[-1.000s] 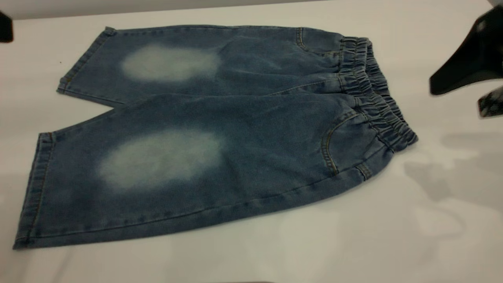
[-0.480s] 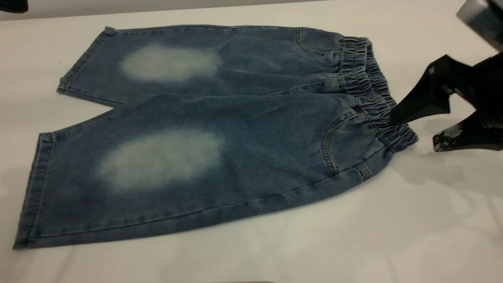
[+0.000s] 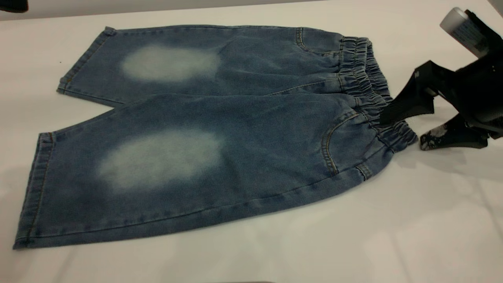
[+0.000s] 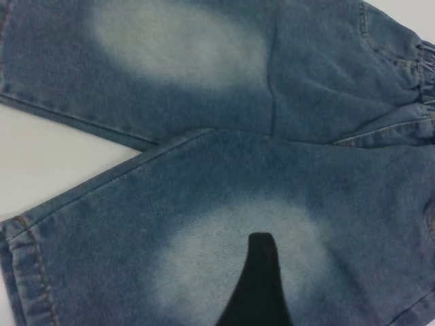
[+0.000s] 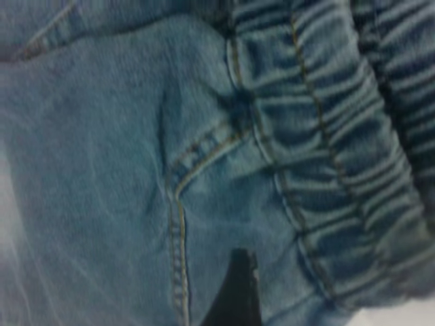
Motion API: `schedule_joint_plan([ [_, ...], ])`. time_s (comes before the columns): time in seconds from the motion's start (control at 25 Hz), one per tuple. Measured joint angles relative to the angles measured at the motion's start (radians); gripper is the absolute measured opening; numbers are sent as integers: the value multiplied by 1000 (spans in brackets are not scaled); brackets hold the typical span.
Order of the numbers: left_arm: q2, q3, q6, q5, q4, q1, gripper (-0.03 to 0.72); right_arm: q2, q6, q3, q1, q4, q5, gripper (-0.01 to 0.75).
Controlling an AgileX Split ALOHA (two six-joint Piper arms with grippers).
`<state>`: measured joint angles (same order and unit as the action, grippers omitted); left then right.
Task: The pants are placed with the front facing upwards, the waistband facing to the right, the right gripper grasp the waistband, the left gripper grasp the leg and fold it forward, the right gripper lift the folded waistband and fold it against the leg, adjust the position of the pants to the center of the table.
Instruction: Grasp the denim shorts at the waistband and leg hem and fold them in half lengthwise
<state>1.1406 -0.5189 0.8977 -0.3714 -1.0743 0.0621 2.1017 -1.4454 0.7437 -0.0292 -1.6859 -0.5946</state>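
White bench (image 3: 393, 236) surface carries the pants (image 3: 235, 129), laid flat and front up, both legs spread apart toward the side away from my right end effector (image 3: 401, 131).

My right end effector stands at the waistband (image 3: 373, 98) end, fingers spread wide. One finger (image 3: 404, 106) overlaps the gathered waistband edge from above in the exterior view; the other finger (image 3: 444, 137) sits low beside the bench, just clear of the waistband's corner. The fabric is not gripped. From my right wrist view, one fingertip (image 5: 234, 292) lies over the denim next to the curved pocket seam (image 5: 197, 163), with the ruched waistband (image 5: 326, 156) directly beside it.

My left end effector is barely in the exterior view. From my left wrist view, one dark finger (image 4: 262, 278) hangs over the pale faded patch (image 4: 238, 258) of the leg nearer the exterior camera. I cannot tell how wide it stands. The hem (image 4: 27, 272) of that leg lies flat on the bench.
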Motion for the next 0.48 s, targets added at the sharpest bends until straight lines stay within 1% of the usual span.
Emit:
schedule_joint_plan([
  [0.12, 0, 0, 3, 0, 0, 0, 579, 29, -1, 17, 0, -6, -37, 613],
  [0.28, 0, 0, 6, 0, 0, 0, 579, 88, -19, 33, 0, -35, -158, 602],
  [0.48, 0, 0, 6, 0, -2, 0, 579, 143, -129, 33, 0, -97, -289, 579],
])
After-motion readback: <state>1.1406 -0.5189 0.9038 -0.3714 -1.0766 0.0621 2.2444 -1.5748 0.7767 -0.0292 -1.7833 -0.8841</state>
